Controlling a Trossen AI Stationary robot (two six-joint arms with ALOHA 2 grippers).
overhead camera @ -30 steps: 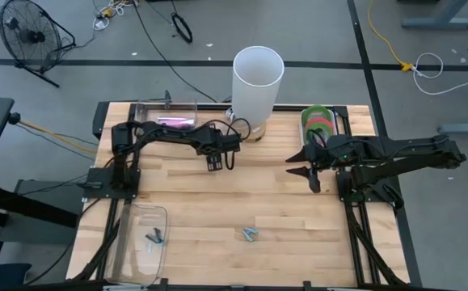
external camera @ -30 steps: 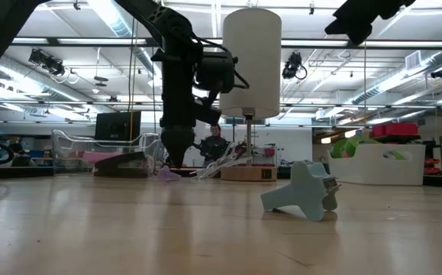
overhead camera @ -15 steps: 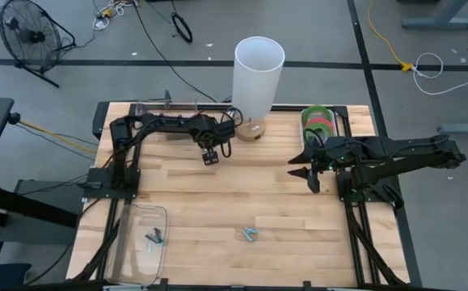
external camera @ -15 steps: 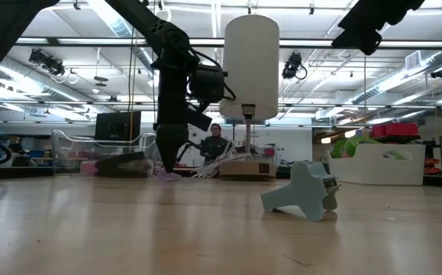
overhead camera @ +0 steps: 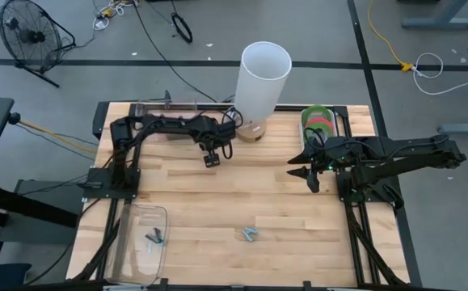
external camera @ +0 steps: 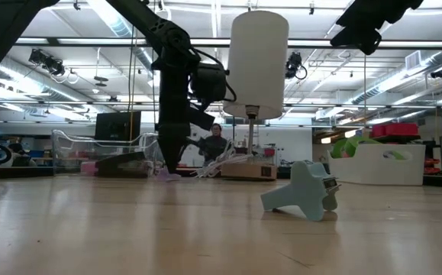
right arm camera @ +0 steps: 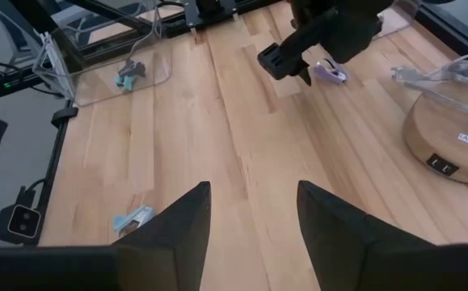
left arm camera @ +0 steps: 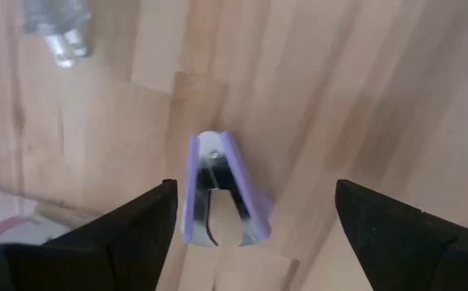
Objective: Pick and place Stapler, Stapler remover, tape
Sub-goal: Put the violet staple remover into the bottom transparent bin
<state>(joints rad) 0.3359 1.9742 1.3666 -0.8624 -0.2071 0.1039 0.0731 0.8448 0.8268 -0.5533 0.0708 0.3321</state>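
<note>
A purple stapler remover (left arm camera: 217, 198) lies flat on the wood table, in front and to the left of the lamp base. My left gripper (left arm camera: 254, 198) points down over it, open, with one finger on either side and neither touching; in the high view my left gripper (overhead camera: 211, 158) hides it. A blue stapler remover (external camera: 304, 191) lies near the front middle. The pink stapler (external camera: 117, 160) lies in a clear box (overhead camera: 165, 109) at the far left. Green and red tape rings (overhead camera: 318, 123) sit in a bin at the far right. My right gripper (overhead camera: 310, 175) hangs open above the table's right side.
A lamp with a tall white shade (overhead camera: 263, 77) and round wooden base (right arm camera: 452, 129) stands at the far middle, close to my left arm. A clear tray (overhead camera: 141, 236) at the near left holds another blue remover (overhead camera: 154, 238). Bare wood lies between the arms.
My left gripper has shifted a little toward the table's left and far edges and turned at the wrist, staying low over the purple remover. The white lamp shade has swayed toward the right. My right gripper has rolled slightly in place.
</note>
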